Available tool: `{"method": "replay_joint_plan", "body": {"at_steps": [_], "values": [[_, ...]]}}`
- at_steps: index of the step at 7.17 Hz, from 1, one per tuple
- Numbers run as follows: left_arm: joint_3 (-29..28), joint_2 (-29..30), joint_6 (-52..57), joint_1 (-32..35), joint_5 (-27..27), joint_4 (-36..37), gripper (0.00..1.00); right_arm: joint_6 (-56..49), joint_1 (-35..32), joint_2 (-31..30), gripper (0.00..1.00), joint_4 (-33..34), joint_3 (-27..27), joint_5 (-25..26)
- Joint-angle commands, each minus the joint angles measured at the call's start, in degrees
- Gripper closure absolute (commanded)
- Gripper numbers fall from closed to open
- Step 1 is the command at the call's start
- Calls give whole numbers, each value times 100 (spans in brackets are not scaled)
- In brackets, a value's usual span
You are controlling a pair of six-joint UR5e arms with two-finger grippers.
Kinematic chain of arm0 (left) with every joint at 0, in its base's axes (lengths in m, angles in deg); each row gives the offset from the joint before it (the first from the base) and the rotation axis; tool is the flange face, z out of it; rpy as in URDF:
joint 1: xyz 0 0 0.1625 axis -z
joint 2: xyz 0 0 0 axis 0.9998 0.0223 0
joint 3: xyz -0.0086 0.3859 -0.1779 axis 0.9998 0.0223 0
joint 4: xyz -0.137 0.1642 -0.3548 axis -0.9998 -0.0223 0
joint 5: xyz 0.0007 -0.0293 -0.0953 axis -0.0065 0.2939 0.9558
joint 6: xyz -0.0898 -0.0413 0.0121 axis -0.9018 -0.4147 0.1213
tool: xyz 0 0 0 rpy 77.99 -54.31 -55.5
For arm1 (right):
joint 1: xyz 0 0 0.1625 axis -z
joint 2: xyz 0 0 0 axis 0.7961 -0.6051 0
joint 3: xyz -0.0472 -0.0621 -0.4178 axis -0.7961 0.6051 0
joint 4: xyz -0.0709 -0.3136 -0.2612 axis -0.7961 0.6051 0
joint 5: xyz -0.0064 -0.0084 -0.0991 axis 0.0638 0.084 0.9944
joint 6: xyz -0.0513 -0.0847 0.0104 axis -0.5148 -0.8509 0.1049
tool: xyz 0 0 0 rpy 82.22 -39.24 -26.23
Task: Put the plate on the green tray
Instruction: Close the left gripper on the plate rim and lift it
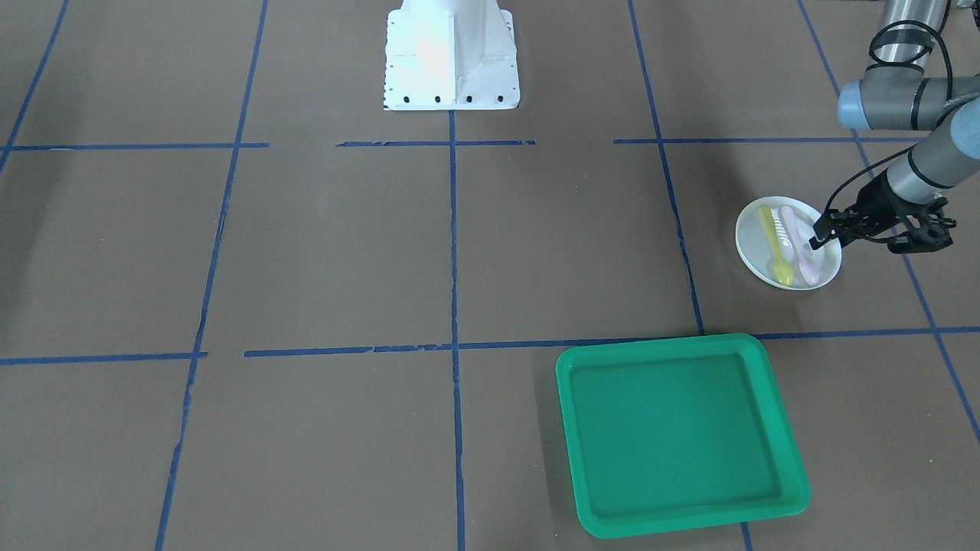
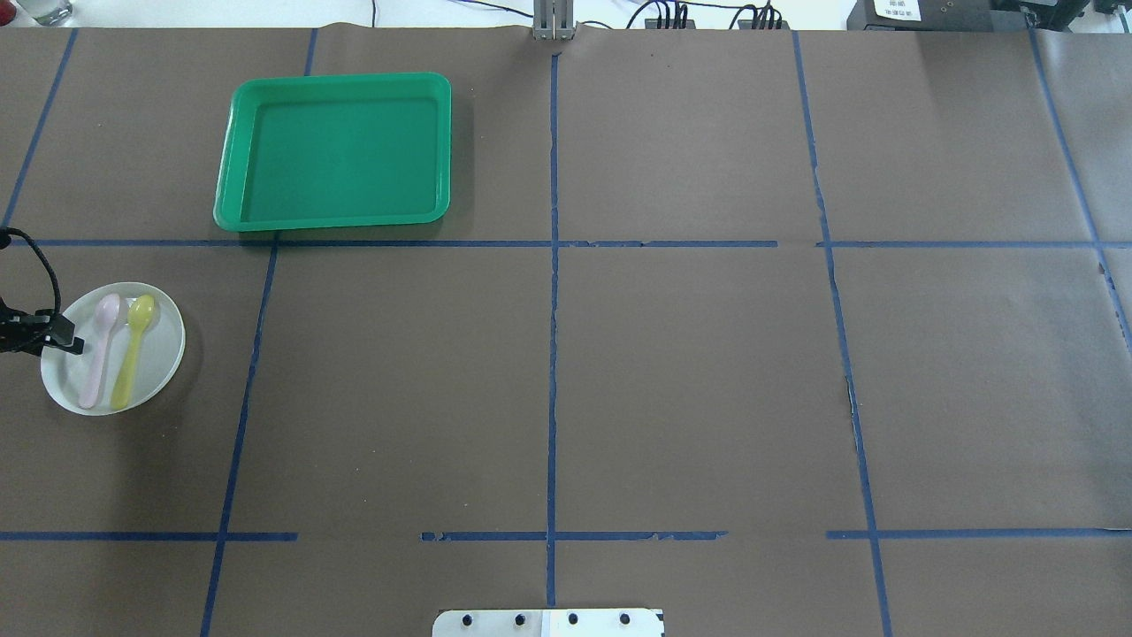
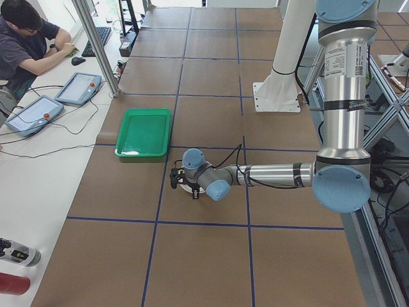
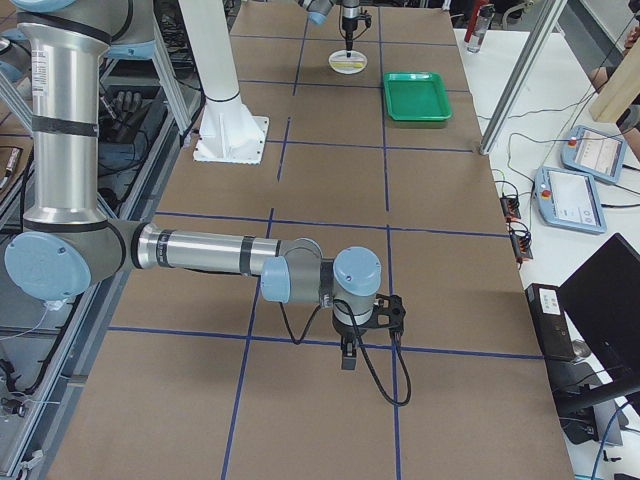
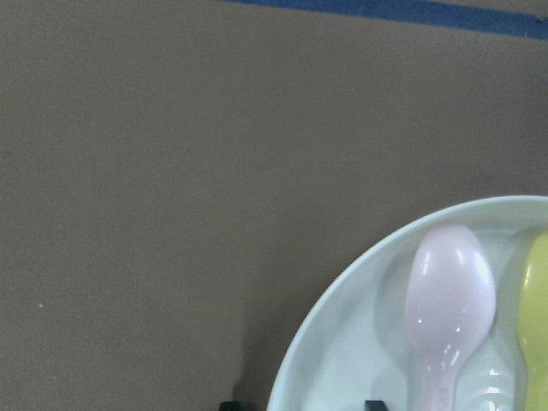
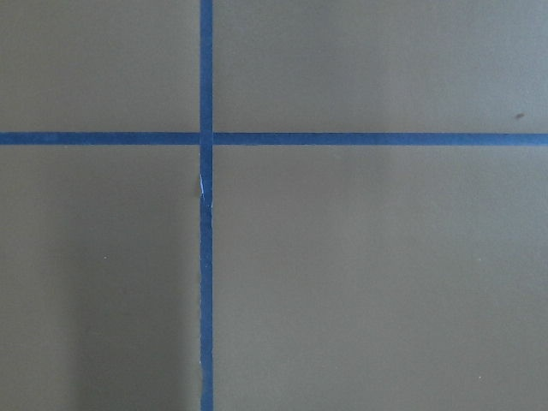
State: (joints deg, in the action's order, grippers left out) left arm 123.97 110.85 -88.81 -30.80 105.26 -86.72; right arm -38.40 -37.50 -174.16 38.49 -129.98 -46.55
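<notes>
Left end effector sits released astride the rim of the plate, which carries a pink spoon and a yellow spoon on the desk, apart from the green tray.

Glossy plastic plate; smooth plastic green tray; matt brown paper on table.

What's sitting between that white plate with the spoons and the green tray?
Nothing stands there. In the overhead view, only the brown table and one blue tape line separate the plate and the green tray.
</notes>
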Motion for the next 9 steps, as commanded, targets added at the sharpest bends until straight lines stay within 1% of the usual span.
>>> {"method": "replay_joint_plan", "body": {"at_steps": [1,2,3,4,5,6,7,8,9], "values": [[25,-6,7,26,0,0,96,2,0,0,0,0,-4,0],[86,-49,137,61,61,0,100,2,0,0,0,-9,-4,0],[286,-311,539,70,105,44,100,2,0,0,0,0,-4,0],[358,-374,743,244,532,87,100,2,0,0,0,-9,-4,0],[324,-384,1232,863,1206,105,100,2,0,0,0,0,-4,0],[280,-393,1916,1331,1865,262,100,-7,0,0,0,0,-4,0],[323,-393,2010,1509,2081,594,100,2,0,0,0,0,-4,0],[332,-375,2011,1555,2109,702,100,2,0,0,0,0,-4,0],[306,-279,2011,1703,2501,973,100,2,0,0,0,-9,-4,0]]}}
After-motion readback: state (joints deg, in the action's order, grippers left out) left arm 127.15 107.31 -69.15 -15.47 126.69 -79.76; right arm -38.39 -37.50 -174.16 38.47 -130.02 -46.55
